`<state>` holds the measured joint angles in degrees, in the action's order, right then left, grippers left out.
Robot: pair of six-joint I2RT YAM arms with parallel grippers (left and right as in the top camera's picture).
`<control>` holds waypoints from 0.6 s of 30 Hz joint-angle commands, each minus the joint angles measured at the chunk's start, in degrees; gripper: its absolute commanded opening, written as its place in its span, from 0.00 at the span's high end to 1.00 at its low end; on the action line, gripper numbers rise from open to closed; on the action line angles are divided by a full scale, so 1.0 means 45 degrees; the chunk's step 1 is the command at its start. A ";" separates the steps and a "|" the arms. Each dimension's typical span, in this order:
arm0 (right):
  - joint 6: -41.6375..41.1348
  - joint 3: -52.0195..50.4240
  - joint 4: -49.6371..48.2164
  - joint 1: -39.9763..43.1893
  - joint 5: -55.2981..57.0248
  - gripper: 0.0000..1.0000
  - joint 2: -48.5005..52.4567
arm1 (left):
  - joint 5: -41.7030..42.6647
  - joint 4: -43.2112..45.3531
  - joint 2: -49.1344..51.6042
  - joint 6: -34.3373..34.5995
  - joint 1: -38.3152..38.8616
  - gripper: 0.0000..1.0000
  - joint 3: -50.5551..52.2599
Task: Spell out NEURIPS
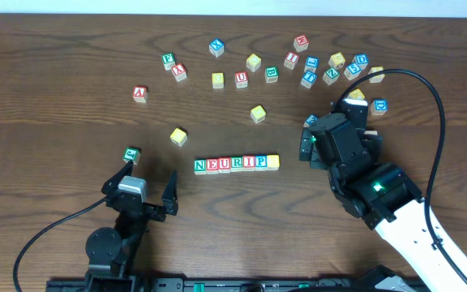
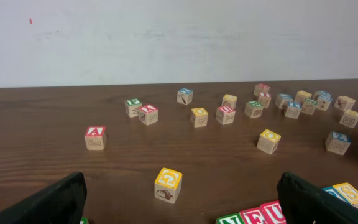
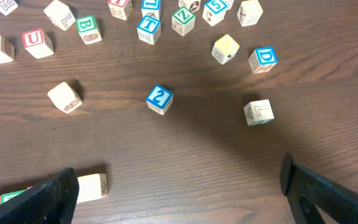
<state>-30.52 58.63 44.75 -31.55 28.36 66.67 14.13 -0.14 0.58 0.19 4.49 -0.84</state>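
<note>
On the table [image 1: 71,122] I count seven cubes standing in one row [image 1: 236,163] and two arms, each with one gripper. The row reads N, E, U, R, I, P, and the seventh cube has a yellow top whose letter I cannot read. The cubes touch side by side. The long axis of the row runs parallel to the near edge of the table. The green N [image 1: 200,165] is at the end toward the left arm and the yellow-topped cube [image 1: 273,161] is at the end toward the right arm. The letters stand upright for somebody on the robot's side. The row lies about in the middle of the table's width, nearer to the near edge than to the far edge.

Of loose cubes [image 1: 257,113] I count about twenty-three. Most are spread along the far edge, crowded toward the far right corner, and three are partly hidden under the right arm.

The left gripper [image 1: 148,174] is near the near edge, left of the row, with its jaws wide apart and nothing between them. A green cube [image 1: 132,154] sits just beyond one fingertip. The right gripper [image 3: 178,171] hangs over the table right of the row, also spread wide and holding nothing.
</note>
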 commanded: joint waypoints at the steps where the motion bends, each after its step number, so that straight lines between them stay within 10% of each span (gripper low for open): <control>1: 0.0131 0.0117 -0.0015 0.0049 0.0238 0.01 -0.0087 | 0.0413 -0.0583 -0.0078 0.0117 -0.0078 0.04 0.0136; 12: 0.0767 0.0112 0.0243 0.0219 0.0481 0.01 -0.0423 | 0.0413 -0.0583 -0.0078 0.0117 -0.0078 0.04 0.0136; 18: 0.4779 -0.0884 -0.2725 0.1112 -0.0656 0.01 -0.1967 | 0.0413 -0.0583 -0.0078 0.0117 -0.0078 0.04 0.0136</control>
<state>-21.67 57.30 36.69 -28.62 27.90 62.11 14.13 -0.16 0.58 0.19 4.49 -0.84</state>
